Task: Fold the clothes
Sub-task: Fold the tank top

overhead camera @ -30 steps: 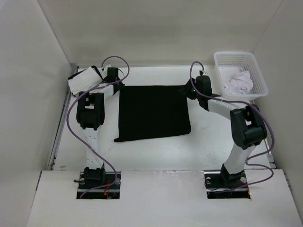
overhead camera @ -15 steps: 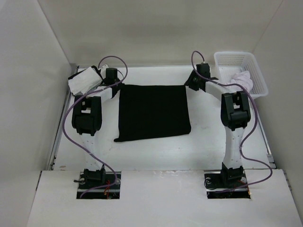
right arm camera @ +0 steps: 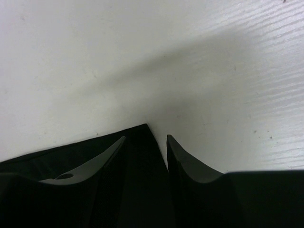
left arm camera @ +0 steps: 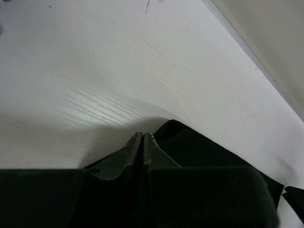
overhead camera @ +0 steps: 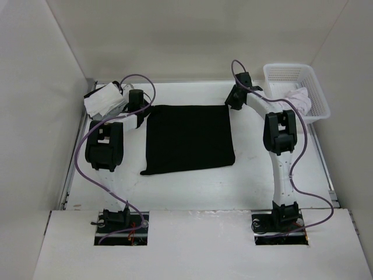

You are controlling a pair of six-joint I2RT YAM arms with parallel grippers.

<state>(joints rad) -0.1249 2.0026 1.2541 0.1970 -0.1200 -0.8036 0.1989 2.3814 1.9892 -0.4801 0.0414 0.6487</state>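
Top external: black clothes [overhead camera: 187, 139] lie flat, roughly rectangular, at the centre of the white table [overhead camera: 256, 181]. Left wrist: left gripper [left arm camera: 143, 137] pressed together at the cloth's far-left corner; fabric possibly nipped, can't tell. Right wrist: right gripper [right arm camera: 145, 139] spread, fingers straddling the far-right corner, not closed on it.

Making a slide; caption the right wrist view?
Open right gripper straddles a corner of the black garment on the table.
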